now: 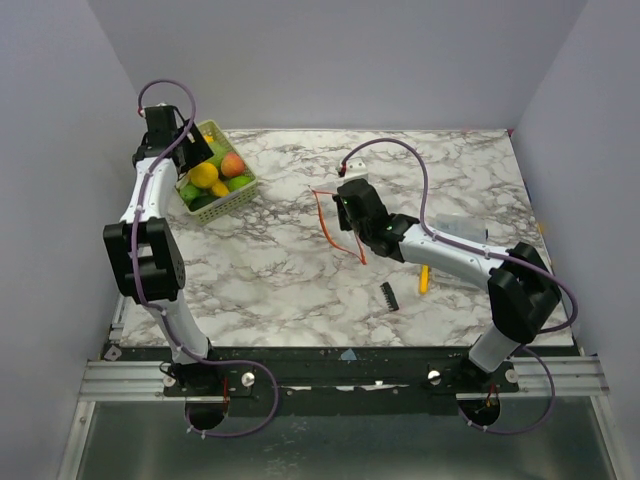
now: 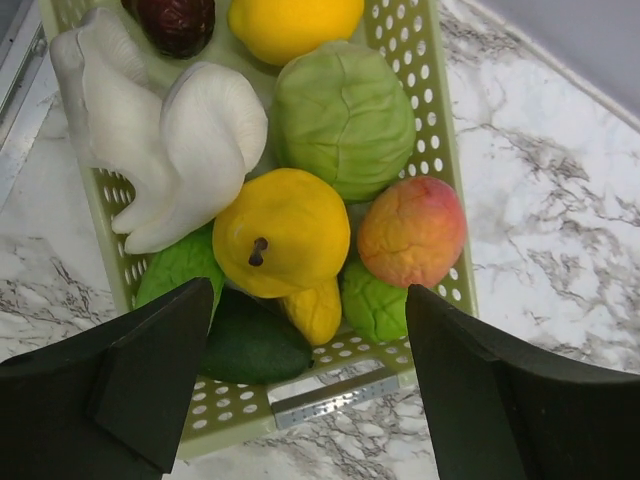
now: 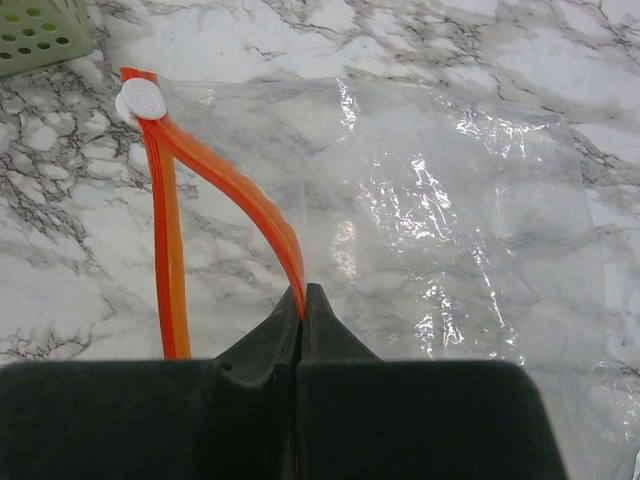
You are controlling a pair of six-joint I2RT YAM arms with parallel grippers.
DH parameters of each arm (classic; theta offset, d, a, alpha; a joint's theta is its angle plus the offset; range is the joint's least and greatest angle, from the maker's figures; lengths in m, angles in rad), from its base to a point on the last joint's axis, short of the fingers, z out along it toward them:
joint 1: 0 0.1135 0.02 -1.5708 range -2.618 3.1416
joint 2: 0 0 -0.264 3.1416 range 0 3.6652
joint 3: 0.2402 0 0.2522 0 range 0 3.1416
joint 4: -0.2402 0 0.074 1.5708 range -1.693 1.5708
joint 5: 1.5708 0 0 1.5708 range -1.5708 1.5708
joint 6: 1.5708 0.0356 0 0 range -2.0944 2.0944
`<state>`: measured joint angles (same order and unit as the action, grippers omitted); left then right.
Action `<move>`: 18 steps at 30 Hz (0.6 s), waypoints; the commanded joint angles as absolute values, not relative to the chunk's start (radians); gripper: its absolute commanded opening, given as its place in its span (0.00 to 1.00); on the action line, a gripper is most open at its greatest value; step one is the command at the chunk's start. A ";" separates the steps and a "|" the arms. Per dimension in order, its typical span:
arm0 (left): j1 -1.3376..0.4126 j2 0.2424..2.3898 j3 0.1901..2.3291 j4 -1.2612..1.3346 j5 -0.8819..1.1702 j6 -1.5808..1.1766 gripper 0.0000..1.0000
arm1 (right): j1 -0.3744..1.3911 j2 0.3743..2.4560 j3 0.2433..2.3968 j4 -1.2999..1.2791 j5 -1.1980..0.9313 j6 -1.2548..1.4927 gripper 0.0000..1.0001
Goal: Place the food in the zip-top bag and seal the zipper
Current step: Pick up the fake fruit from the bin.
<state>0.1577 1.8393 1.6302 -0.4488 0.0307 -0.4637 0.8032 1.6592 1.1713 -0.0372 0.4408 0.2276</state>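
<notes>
Left claw [image 2: 308, 315] hangs spread wide above small toy fruits and vegetables [image 2: 285, 230] in the light green slotted basket [image 2: 438, 150], at the far-left corner of the marble table [image 1: 280, 275]. Right claw [image 3: 302, 300] pinches the red-orange zipper strip [image 3: 240, 190] of the clear floppy plastic bag [image 3: 450, 220], mid-table.

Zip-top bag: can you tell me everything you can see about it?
The zip-top bag is clear, thin, crinkly plastic, lying on the marble table with nothing visible inside. Along one edge runs its orange zipper: two strips joined at a small white round tab and parted below it, so the mouth is open. The right end effector, shut, pinches one strip and bows it away from the other. Nothing else touches the bag.
</notes>
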 commanded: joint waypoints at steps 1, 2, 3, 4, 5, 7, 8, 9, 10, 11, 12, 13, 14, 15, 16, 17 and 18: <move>0.158 1.911 1.704 -0.517 -0.050 -0.398 0.79 | 0.802 1.677 1.160 -0.008 0.412 0.232 0.01; 0.158 1.923 1.712 -0.517 -0.059 -0.393 0.78 | 0.802 1.679 1.160 -0.008 0.413 0.230 0.01; 0.160 1.934 1.723 -0.521 -0.068 -0.387 0.78 | 0.802 1.680 1.160 -0.008 0.415 0.228 0.01; 0.160 1.949 1.736 -0.528 -0.083 -0.383 0.78 | 0.802 1.682 1.161 -0.008 0.418 0.227 0.01; 0.162 1.962 1.752 -0.536 -0.090 -0.376 0.77 | 0.802 1.683 1.161 -0.009 0.418 0.225 0.01; 0.163 1.987 1.783 -0.550 -0.070 -0.364 0.71 | 0.802 1.688 1.162 -0.009 0.418 0.225 0.01; 0.163 2.001 1.798 -0.555 -0.061 -0.353 0.68 | 0.802 1.690 1.162 -0.009 0.415 0.225 0.01; 0.163 2.012 1.815 -0.564 -0.056 -0.349 0.67 | 0.802 1.694 1.163 -0.010 0.413 0.225 0.01; 0.163 2.021 1.826 -0.571 -0.054 -0.348 0.65 | 0.802 1.695 1.164 -0.008 0.413 0.225 0.01; 0.163 2.028 1.834 -0.573 -0.051 -0.347 0.62 | 0.802 1.698 1.164 -0.008 0.411 0.225 0.01; 0.163 2.033 1.837 -0.573 -0.046 -0.345 0.59 | 0.802 1.698 1.164 -0.008 0.410 0.225 0.01; 0.164 2.038 1.841 -0.574 -0.041 -0.345 0.57 | 0.802 1.698 1.164 -0.008 0.411 0.225 0.01; 0.164 2.042 1.841 -0.577 -0.038 -0.346 0.56 | 0.801 1.698 1.165 -0.009 0.411 0.224 0.01; 0.164 2.044 1.839 -0.579 -0.036 -0.349 0.55 | 0.801 1.698 1.165 -0.009 0.411 0.224 0.01; 0.163 2.045 1.835 -0.580 -0.036 -0.355 0.54 | 0.802 1.698 1.164 -0.008 0.413 0.224 0.01; 0.163 2.045 1.827 -0.579 -0.034 -0.359 0.53 | 0.802 1.698 1.164 -0.009 0.413 0.224 0.01; 0.163 2.044 1.819 -0.574 -0.027 -0.360 0.53 | 0.802 1.698 1.165 -0.009 0.412 0.224 0.01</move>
